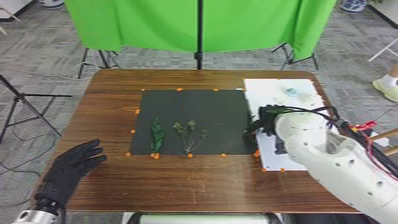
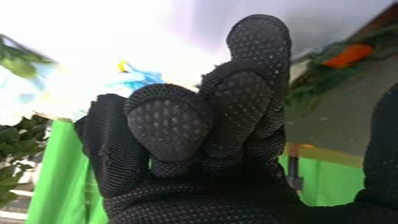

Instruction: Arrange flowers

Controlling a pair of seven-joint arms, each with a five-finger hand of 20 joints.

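Stems come first for you in the head view: one leafy green stem and one branching sprig, two in all, apart and side by side on the black mat. Dark foliage is at the mat's right edge (you can't count its pieces from there). One white board is beside the mat on the wooden table, bearing a small pale blue thing near its far end. Orange markers dot the mat's edges.

You have two robot hands in that view. The left hand is at the table's left side, clear of the stems, open with its fingers extended. The right hand is over the board, near the mat's edge, with green leaves close against it.

Its wrist view gives you details that the head view hides: the right hand is closed, fingers curled in and thumb standing apart from them, nothing visible between. Beyond the fingers you get a blue patch with a yellow bit (too blurred to name), and, near one orange marker, more dark foliage. Green cloth shows behind.
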